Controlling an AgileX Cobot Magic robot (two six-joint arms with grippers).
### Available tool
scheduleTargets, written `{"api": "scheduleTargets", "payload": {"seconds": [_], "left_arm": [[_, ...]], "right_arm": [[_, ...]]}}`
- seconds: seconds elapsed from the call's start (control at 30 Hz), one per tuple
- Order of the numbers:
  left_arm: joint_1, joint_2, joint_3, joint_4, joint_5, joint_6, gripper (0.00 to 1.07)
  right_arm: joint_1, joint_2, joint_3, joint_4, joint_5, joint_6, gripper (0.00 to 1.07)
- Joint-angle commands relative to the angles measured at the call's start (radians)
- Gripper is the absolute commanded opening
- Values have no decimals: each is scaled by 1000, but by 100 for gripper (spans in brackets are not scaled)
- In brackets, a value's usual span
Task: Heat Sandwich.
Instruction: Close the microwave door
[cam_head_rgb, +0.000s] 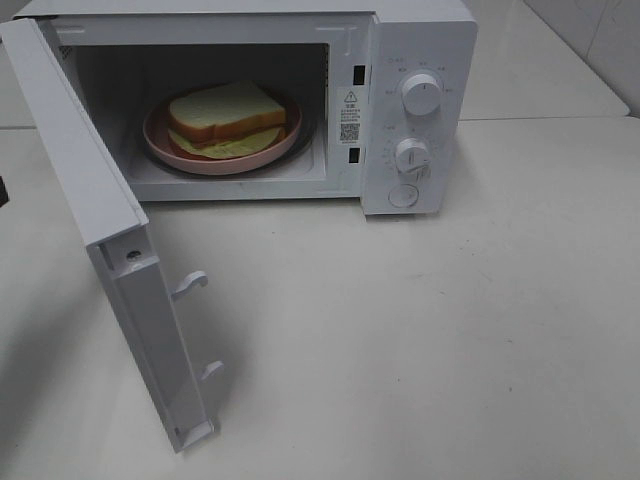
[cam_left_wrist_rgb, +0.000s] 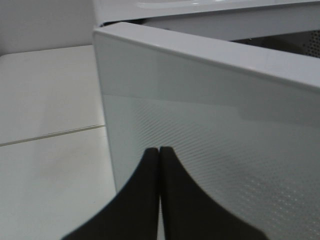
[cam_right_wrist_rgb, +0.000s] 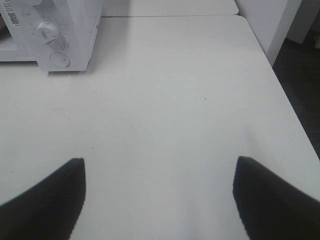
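Sandwich (cam_head_rgb: 226, 117): sitting on pink plate (cam_head_rgb: 165, 143) inside microwave (cam_head_rgb: 420, 60).
Door (cam_head_rgb: 90, 190): hanging open.
Left gripper (cam_left_wrist_rgb: 159, 152): pressing together, empty, at door.
Right gripper (cam_right_wrist_rgb: 159, 172): gaping wide over table (cam_right_wrist_rgb: 175, 75).

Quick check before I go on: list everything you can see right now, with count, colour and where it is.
microwave: one, white, at the back of the table, door open
microwave door: one, white, swung out toward the front left
knobs: two, white, on the control panel, one above the other
round button: one, white, below the knobs
plate: one, pink, inside the microwave
sandwich: one, white bread with pale yellow-green filling showing, on the plate
table: one, white
left gripper: one, black, jaws shut, close to the door's outer face
right gripper: one, black, jaws open, over bare table, holding nothing
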Motion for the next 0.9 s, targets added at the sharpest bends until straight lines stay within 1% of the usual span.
{"api": "scheduleTargets", "payload": {"seconds": [0.03,0.1,0.2,0.23,0.3,0.37,0.43,0.47,0.53,0.57,0.6,0.63,0.67,0.7,0.73,0.77,0.83,0.87,0.9], "left_arm": [[-24,53,-33,50,-40,-39,0],[-36,65,-42,50,-40,-41,0],[-108,112,-70,47,-40,-40,0],[-108,112,-70,47,-40,-40,0],[-159,144,-94,37,-40,-37,0],[-192,165,-110,25,-39,-38,0],[-206,172,-117,14,-39,-38,0],[-238,191,-133,-20,-38,-38,0],[-274,207,-154,-62,-33,-38,0],[-274,207,-154,-62,-33,-38,0],[-292,215,-165,-90,-30,-37,0],[-323,230,-186,-148,-30,-35,0],[-341,237,-199,-174,-30,-29,0],[-354,246,-209,-195,-28,-20,0],[-354,246,-209,-195,-28,-20,0],[-388,262,-237,-241,-21,-2,0],[-420,278,-265,-284,-7,18,0],[-420,278,-265,-284,-7,18,0],[-434,287,-281,-308,-4,32,0]], "right_arm": [[-3,-27,1,1,-15,-10,76],[-3,-27,1,1,-15,-10,76],[-3,-27,1,1,-15,-10,76],[-3,-27,1,1,-15,-10,76],[-3,-27,1,1,-15,-10,76],[-3,-27,1,1,-15,-10,76],[-3,-27,1,1,-15,-10,76],[-3,-27,1,1,-15,-10,76],[-3,-27,1,2,-15,-12,76],[-3,-27,1,2,-15,-12,76],[-3,-27,1,2,-15,-12,76],[-3,-27,1,2,-15,-12,76],[-3,-27,1,2,-15,-12,76],[-3,-27,1,2,-15,-12,76],[-3,-27,1,2,-15,-12,76],[-3,-27,1,2,-15,-12,76],[-3,-27,1,2,-15,-12,76],[-3,-27,1,2,-15,-12,76],[-3,-27,1,2,-15,-12,76]]}}
